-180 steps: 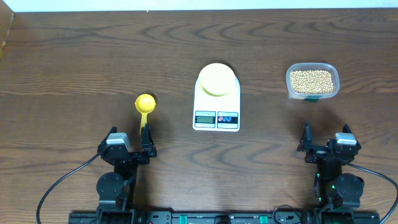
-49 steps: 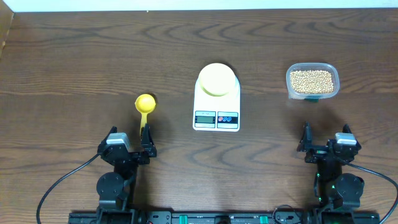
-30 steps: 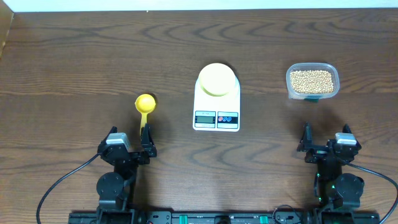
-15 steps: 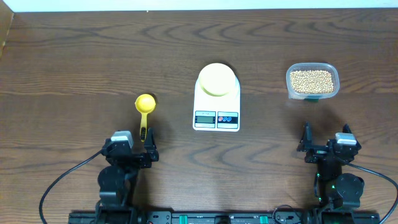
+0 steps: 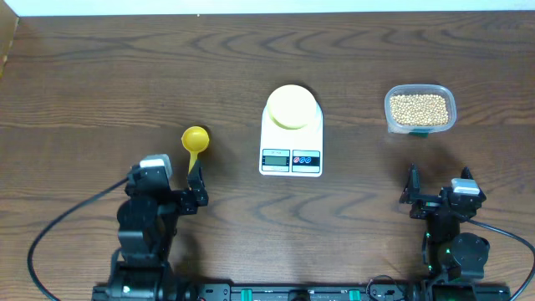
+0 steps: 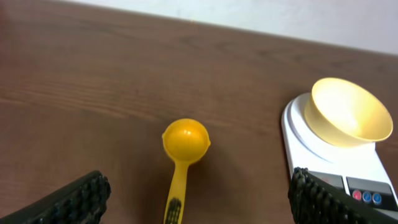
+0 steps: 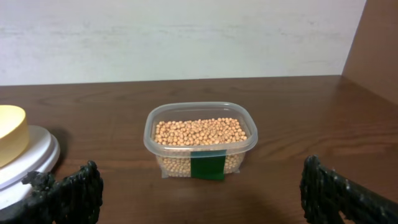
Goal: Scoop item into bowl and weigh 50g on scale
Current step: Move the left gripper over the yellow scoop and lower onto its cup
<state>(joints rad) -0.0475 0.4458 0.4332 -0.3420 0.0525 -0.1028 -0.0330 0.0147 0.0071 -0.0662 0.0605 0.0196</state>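
Note:
The tan beans (image 5: 419, 108) (image 7: 199, 131) fill a clear tub with a green label at the back right. The pale-yellow bowl (image 5: 291, 105) (image 6: 349, 113) stands on the white scale (image 5: 290, 159) (image 6: 364, 180) in the middle of the table. A yellow long-handled scoop (image 5: 195, 140) (image 6: 185, 139) lies left of the scale, its handle pointing toward my left gripper (image 5: 166, 186) (image 6: 199, 200). That gripper is open, and the handle's end lies below its fingers, untouched. My right gripper (image 5: 439, 191) (image 7: 202, 198) is open and holds nothing, in front of the tub and apart from it.
A white wall (image 7: 186, 37) runs along the table's far edge. A brown panel (image 7: 380, 43) stands at the far right. Black cables (image 5: 58, 238) trail from both wrists out to the sides.
My left arm has lifted and moved forward toward the scoop's handle, still open. The right arm, scoop, bowl, scale and tub have not moved.

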